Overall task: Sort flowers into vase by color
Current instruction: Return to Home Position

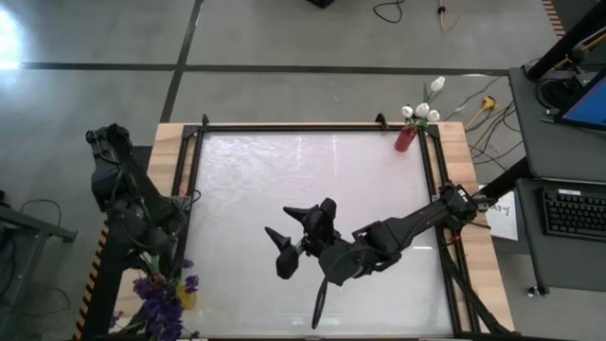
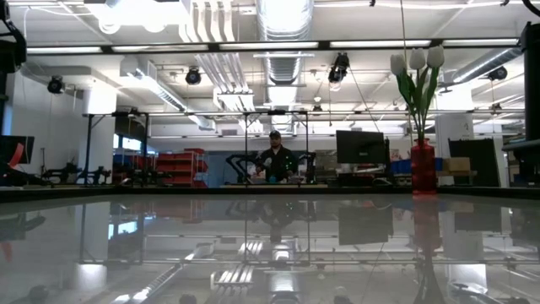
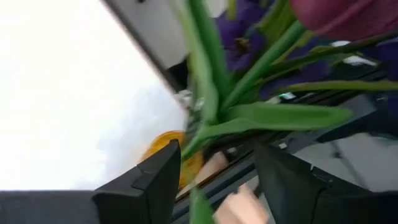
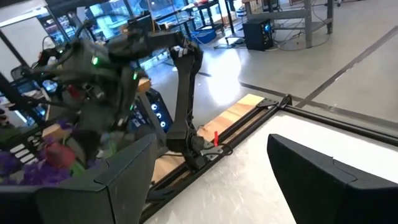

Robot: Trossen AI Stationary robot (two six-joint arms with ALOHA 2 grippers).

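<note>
Purple flowers (image 1: 163, 296) and a red tulip (image 3: 348, 15) fill the yellow vase (image 3: 163, 142), lower left overhead; my left gripper (image 3: 214, 186), spread close to their stems, could snag leaves if I pull away, tipping it; right gripper (image 4: 217, 180) spread, centre of the overhead frame

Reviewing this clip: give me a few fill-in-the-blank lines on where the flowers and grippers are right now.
1. The red vase holds ___ tulips.
2. The yellow vase with the purple flowers stands on the table's ___ side.
3. The right gripper hangs over the table's middle, its fingers ___.
4. The left gripper is open, with green ___ showing just past it.
Missing words: white; left; open; stems.
</note>
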